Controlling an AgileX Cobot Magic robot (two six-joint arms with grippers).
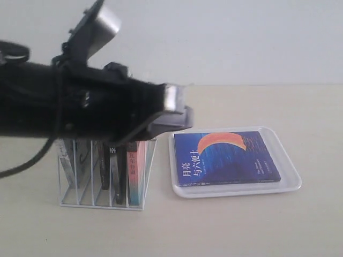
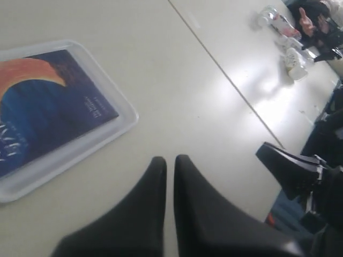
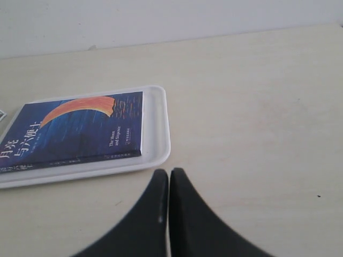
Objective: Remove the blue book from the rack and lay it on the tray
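Blue book [image 2: 48, 107]: left wrist view, it is lying flat, cover up, in the tray [image 2: 127, 115], ahead of your left pincer [image 2: 170, 160], whose jaws are pressing together, empty. Right wrist view: your right pincer [image 3: 169, 172] is pressing its tips together on nothing, book just ahead. Exterior view: the rack [image 1: 102, 202] is standing beside the tray, partly hidden behind your left pincer, holding other books [image 1: 120, 174].

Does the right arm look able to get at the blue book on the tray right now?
Probably yes: bare table lies between its shut end effector and the tray, and the book lies uncovered.
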